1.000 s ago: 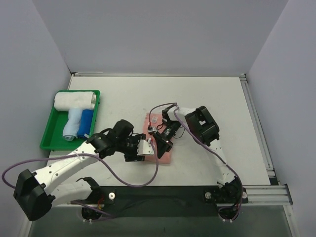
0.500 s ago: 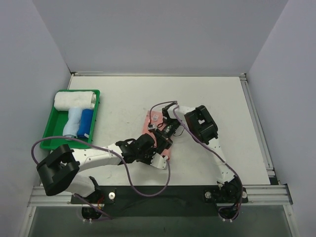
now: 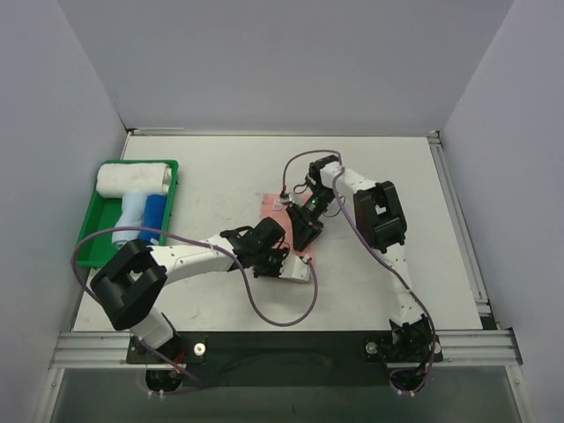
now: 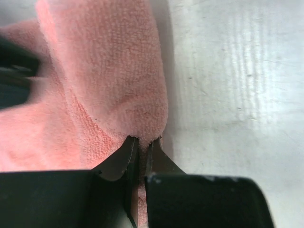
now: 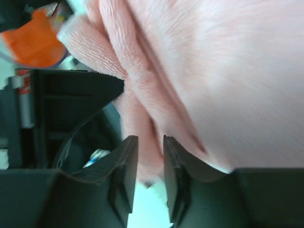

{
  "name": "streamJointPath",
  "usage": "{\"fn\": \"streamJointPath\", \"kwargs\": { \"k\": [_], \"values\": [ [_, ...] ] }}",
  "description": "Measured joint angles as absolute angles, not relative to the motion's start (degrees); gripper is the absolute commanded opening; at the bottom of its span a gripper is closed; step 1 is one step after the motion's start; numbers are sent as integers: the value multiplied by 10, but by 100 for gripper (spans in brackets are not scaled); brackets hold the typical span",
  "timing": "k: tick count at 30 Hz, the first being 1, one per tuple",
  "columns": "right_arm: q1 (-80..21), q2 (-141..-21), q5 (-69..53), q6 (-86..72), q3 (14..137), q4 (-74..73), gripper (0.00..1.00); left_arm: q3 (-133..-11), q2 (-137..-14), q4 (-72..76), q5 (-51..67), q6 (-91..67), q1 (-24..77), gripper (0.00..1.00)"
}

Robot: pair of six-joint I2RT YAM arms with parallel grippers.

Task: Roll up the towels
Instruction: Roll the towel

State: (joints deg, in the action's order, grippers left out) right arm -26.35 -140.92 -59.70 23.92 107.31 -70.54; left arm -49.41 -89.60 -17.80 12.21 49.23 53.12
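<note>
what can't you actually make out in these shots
- Top view: both arms cover most of the pink towel, so how far it is rolled is hidden.
- Right wrist view: blurred cloth; whether the right end effector grips the fold is unclear.
- Left wrist view: the frame's edges cut off the towel beyond the left end effector.

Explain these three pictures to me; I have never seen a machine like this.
Two robot arms, left and right, are bolted at the near edge of a table. The wide picture looks down from above and behind them; the two close-ups come from a camera on each wrist. On the table lie a pink towel and a green tray holding three rolled towels: white, light blue, blue. The left tool pinches the pink towel's edge; the right tool has a fold of it between its fingers.
</note>
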Motion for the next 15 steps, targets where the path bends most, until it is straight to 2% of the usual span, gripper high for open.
{"fn": "streamJointPath", "kwargs": {
  "k": [3,4,8,15],
  "values": [
    [-222,-1360,-545,226,1109,-680,34,-550,-934,-261,182,492,507,0],
    [-205,-1337,-535,225,1114,-672,39,-573,-949,-292,206,493,496,0],
    [-139,-1228,-506,228,1109,-655,41,-640,-998,-379,267,498,470,0],
    [-110,-989,-482,240,995,-625,48,-801,-1144,-567,386,513,407,0]
  ]
}}
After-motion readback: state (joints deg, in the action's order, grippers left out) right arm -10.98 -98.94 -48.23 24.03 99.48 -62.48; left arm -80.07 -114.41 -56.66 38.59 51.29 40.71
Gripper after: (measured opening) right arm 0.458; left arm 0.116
